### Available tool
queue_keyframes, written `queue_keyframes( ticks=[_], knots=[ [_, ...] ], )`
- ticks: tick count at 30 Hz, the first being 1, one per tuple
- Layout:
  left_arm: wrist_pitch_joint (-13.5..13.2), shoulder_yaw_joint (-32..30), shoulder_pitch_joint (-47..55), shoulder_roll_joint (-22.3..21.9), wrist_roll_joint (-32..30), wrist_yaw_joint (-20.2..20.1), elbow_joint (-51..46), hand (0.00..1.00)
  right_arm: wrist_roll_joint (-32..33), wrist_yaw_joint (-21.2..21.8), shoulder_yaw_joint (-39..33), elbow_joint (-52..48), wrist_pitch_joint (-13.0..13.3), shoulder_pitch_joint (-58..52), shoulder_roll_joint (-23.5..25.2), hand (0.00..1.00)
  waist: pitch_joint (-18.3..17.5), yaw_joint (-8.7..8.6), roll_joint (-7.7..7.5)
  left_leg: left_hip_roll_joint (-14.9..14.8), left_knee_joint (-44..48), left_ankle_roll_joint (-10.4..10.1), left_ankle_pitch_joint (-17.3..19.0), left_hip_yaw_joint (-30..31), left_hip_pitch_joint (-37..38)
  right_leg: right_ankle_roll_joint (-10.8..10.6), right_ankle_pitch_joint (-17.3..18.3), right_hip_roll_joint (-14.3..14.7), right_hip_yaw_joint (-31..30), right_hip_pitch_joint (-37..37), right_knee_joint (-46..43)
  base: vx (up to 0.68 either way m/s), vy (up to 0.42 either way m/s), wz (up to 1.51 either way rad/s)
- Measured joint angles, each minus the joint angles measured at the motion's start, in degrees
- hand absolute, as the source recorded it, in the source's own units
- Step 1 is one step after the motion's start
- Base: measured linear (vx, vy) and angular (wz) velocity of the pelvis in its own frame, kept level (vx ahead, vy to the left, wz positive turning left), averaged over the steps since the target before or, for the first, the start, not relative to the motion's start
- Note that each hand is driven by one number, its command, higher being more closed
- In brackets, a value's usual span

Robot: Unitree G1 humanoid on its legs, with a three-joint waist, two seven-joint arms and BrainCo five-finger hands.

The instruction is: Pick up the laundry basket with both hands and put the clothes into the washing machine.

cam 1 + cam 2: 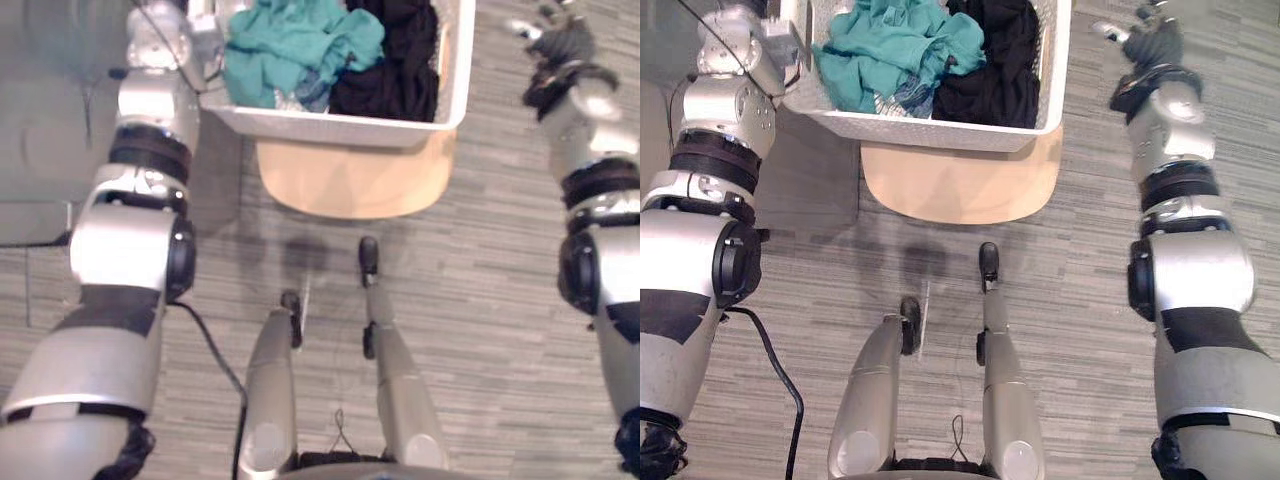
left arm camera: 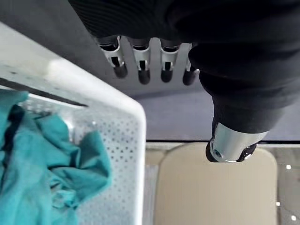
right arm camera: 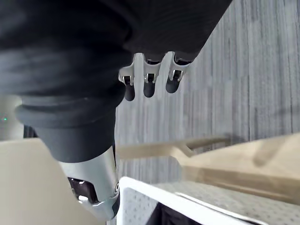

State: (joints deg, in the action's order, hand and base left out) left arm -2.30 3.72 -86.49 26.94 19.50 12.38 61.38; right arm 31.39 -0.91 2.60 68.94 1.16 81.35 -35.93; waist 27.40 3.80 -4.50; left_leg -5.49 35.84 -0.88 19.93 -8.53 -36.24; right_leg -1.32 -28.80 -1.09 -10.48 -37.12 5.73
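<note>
laundry basket (image 1: 340, 125) full of clothes (image 1: 290, 45) sits on a wooden chair (image 1: 350, 185); left hand (image 2: 140, 65) just beside its rim, right hand (image 3: 149, 75) off to the side, both relaxed and empty

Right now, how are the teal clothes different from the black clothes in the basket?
The teal clothes lie on the robot's left side of the white laundry basket; the black clothes lie on its right. The teal clothes spread wider, the black clothes bunch narrower. Both are crumpled, touch each other and sit in that basket.
</note>
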Motion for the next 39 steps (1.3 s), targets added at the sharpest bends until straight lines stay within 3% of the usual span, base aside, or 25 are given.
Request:
queue_keyframes(
  ticks=[2, 4, 6, 8, 10, 11, 12, 13, 15, 17, 20, 22, 23, 25, 31, 34, 37, 39],
  knots=[
    [0.0, 0.0, 0.9, 0.3, -0.5, 0.0, 0.1, 0.00, 0.0, 0.1, 0.0, 0.0, 0.0, -0.3, -0.4, 0.00, 0.0, 0.25, 0.00, 0.2, -0.3, 0.1, 0.0, -0.8, 1.4, 0.0, 0.0, -0.1, 0.0, 1.1, 0.0, -0.04, 0.059, -0.01],
    [-0.2, -0.8, 2.4, 1.0, -2.4, 0.1, -0.3, 0.00, 0.0, 1.0, 0.0, -0.5, 0.0, -0.9, -1.0, 0.00, 0.0, 0.11, 0.00, 0.5, -0.3, 0.1, 0.0, -0.9, 3.0, -2.3, 1.9, -0.7, 0.1, 3.0, 0.0, -0.02, 0.031, 0.08],
    [-0.5, -1.7, 4.9, 1.2, -3.2, 0.1, -1.5, 0.00, -0.1, 1.2, 0.0, -1.0, 0.1, -2.0, -1.4, 0.00, 0.0, 0.28, 0.06, 0.3, -0.1, 0.0, 0.0, -0.6, 3.6, -3.2, 2.7, -1.0, 0.1, 3.7, 0.0, -0.04, 0.000, 0.12],
    [-0.4, -2.2, 8.2, 1.6, -4.5, 0.1, -3.1, 0.00, -0.1, 1.2, 0.1, -3.1, 0.1, -4.7, -1.7, 0.00, 0.0, -0.02, 0.08, 0.1, -0.3, -0.2, -0.2, 0.2, 4.0, -3.3, 2.8, -0.8, 0.2, 4.3, 0.0, -0.05, -0.016, 0.13],
    [-0.4, -2.8, 14.2, 1.6, -5.3, 0.2, -6.1, 0.00, -0.1, 1.3, 0.1, -7.5, 0.1, -11.9, -2.4, 0.00, -0.1, -0.99, 0.10, 0.1, -0.3, -0.4, -0.2, 1.2, 5.4, -5.7, 4.8, -1.0, -0.2, 6.4, 0.0, -0.07, -0.021, 0.23],
    [-0.4, -3.5, 16.4, 1.7, -5.7, 0.2, -8.0, 0.00, -0.1, 1.3, 0.1, -8.7, 0.1, -13.9, -2.6, 0.00, 0.0, -1.29, 0.11, 0.0, -0.4, -0.5, -0.3, 1.4, 5.9, -5.9, 5.0, -1.0, -0.3, 6.9, 0.0, -0.08, -0.011, 0.20],
    [-0.5, -4.7, 23.7, 1.7, -6.7, 0.2, -14.8, 0.00, -0.1, 1.3, -0.5, -14.6, 0.2, -21.7, -3.6, 0.00, -0.1, -1.77, 0.21, 0.0, -0.9, -0.6, -0.3, 2.0, 7.6, -7.7, 6.9, -1.0, -0.3, 8.8, 0.0, -0.09, -0.015, 0.19],
    [-0.8, -5.7, 30.3, 1.6, -6.7, 0.2, -21.2, 0.00, 0.0, 1.3, -2.7, -20.3, 0.4, -29.2, -4.0, 0.00, -0.2, -2.06, 0.44, -0.1, -1.9, -0.9, -0.6, 2.2, 9.2, -8.1, 10.6, -0.9, 0.0, 10.3, 0.0, -0.08, -0.030, 0.19],
    [-1.6, -6.7, 38.7, 0.7, -6.7, 0.2, -27.8, 0.00, -0.1, 1.3, -5.6, -27.0, 0.6, -38.5, -3.8, 0.00, -0.8, -2.54, 1.39, -0.5, -5.2, -1.3, -1.9, 2.7, 11.8, -8.7, 14.6, -0.8, 1.6, 12.1, 0.0, 0.00, -0.061, 0.22],
    [-2.3, -7.2, 49.4, -2.1, -6.6, 0.0, -35.1, 0.00, -0.5, 2.1, -10.3, -33.6, 0.8, -49.8, -3.0, 0.00, -3.0, -2.70, 2.32, 0.4, -6.2, -2.0, -1.5, 3.3, 14.0, -4.4, 10.8, -0.9, 2.7, 14.2, 0.0, 0.05, -0.062, 0.27],
    [-3.1, -7.8, 62.8, -8.0, -6.4, -1.8, -44.6, 0.00, -0.8, 3.0, -15.7, -40.9, 1.3, -61.3, 1.6, 0.00, -6.9, -1.64, 4.84, 0.1, -9.8, -2.6, -1.9, 3.6, 17.0, -3.3, 11.0, -0.8, 3.0, 15.4, 0.0, 0.06, -0.049, 0.01],
    [-3.4, -7.4, 68.4, -11.1, -6.4, -3.0, -48.2, 0.00, -1.7, 3.8, -16.9, -43.3, 1.6, -66.3, 4.9, 0.00, -8.8, -1.28, 5.59, 0.2, -12.0, -3.0, -2.2, 3.7, 18.8, -3.1, 11.1, -0.7, 3.0, 16.2, 0.0, 0.04, -0.049, -0.06],
    [-3.6, -6.5, 73.0, -13.6, -6.2, -4.9, -50.6, 0.00, -2.8, 4.8, -17.9, -44.7, 1.7, -70.8, 8.8, 0.00, -10.4, -1.30, 5.99, 0.3, -14.0, -3.4, -2.7, 3.8, 21.0, -2.9, 11.3, -0.7, 3.4, 17.5, 0.0, 0.04, -0.035, 0.00],
    [-3.9, -5.3, 77.8, -16.2, -6.0, -6.9, -52.6, 0.00, -4.1, 5.0, -18.7, -46.3, 2.0, -76.0, 13.5, 0.00, -12.0, -1.47, 6.00, 0.6, -16.0, -3.0, -3.3, 3.9, 23.3, -2.7, 12.2, -1.0, 4.0, 19.4, 0.0, 0.02, -0.016, 0.11],
    [-4.5, -5.4, 90.3, -21.2, -3.9, -10.8, -48.1, 0.00, -4.3, 6.3, -20.7, -42.1, 3.0, -88.4, 24.7, 0.00, -18.9, -1.30, 5.89, 1.0, -20.0, -3.0, -4.0, 4.1, 28.7, -3.3, 14.3, -1.5, 4.7, 23.4, 0.3, 0.00, 0.000, 0.11],
    [-4.2, -6.8, 91.1, -23.0, -4.1, -11.3, -33.3, 0.00, -4.3, 7.3, -20.1, -32.0, 3.0, -90.9, 27.6, 0.00, -21.1, -1.30, 6.13, 1.5, -22.8, -3.1, -5.3, 5.2, 30.7, -3.4, 15.6, -2.2, 5.9, 24.7, 0.3, 0.01, -0.019, 0.21],
    [-2.2, -13.8, 90.1, -25.0, -5.7, -11.0, -11.8, 0.00, -4.2, 7.4, -19.7, -18.4, 2.4, -90.7, 30.2, 0.00, -22.3, -1.34, 6.28, 1.2, -24.4, -3.6, -5.5, 5.2, 32.8, -2.9, 16.1, -1.8, 6.1, 26.0, 0.3, 0.00, 0.000, 0.00],
    [-1.6, -16.3, 90.1, -25.3, -6.8, -10.8, -6.3, 0.00, -3.8, 7.3, -20.2, -14.0, 2.3, -90.7, 30.7, 0.00, -22.9, -1.36, 6.27, 1.1, -25.3, -3.9, -5.8, 5.2, 33.3, -2.8, 16.3, -1.8, 6.2, 26.1, 0.3, 0.02, -0.010, 0.02]
  ],
)
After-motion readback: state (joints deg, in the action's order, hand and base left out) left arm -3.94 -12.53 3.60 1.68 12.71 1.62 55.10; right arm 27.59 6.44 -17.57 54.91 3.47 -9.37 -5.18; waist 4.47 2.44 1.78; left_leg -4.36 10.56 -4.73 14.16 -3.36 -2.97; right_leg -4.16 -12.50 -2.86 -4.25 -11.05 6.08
